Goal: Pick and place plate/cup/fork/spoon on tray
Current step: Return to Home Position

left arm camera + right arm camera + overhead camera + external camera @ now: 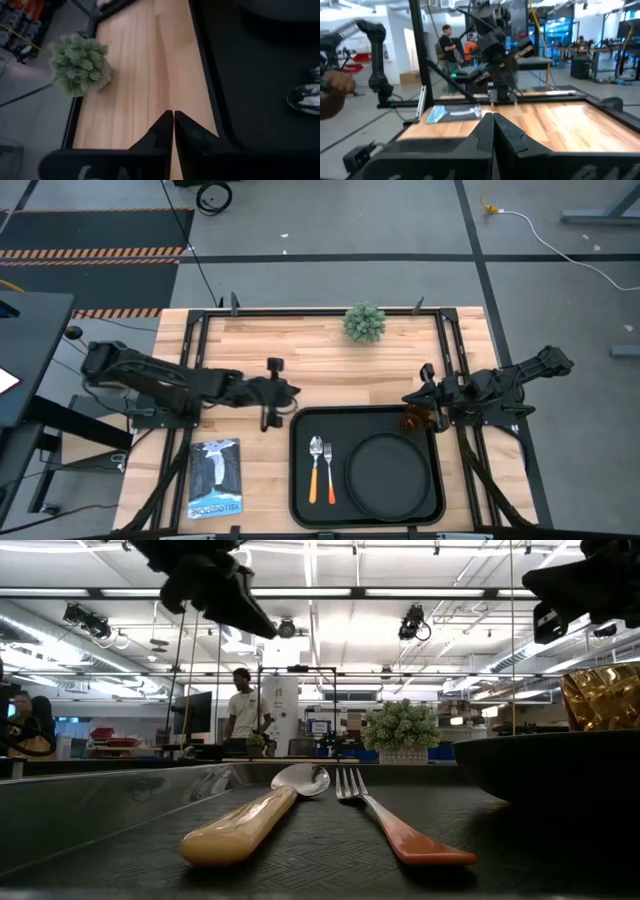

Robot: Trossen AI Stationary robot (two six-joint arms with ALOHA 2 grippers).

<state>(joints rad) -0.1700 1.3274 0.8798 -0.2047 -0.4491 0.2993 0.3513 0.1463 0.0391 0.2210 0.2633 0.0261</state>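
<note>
On tray [300, 480] sat plate [385, 468], spoon [315, 465], fork [328, 468], cup [417, 418] — placing looked finished; both jaws closed, empty — next, likely retreat.

Bright ceiling strip lights [330, 590] up top in the low view, soft shadows, and the spoon [255, 815] handle's blurry up close.

Two dark, near-black jointed arms, matte housings. Left gripper [173, 131]: black tapered wedge fingers, pale lettering partly visible on the black body behind. Right gripper [493, 131]: same black wedge fingers, broad black body. Mounted on black frame rails.
</note>
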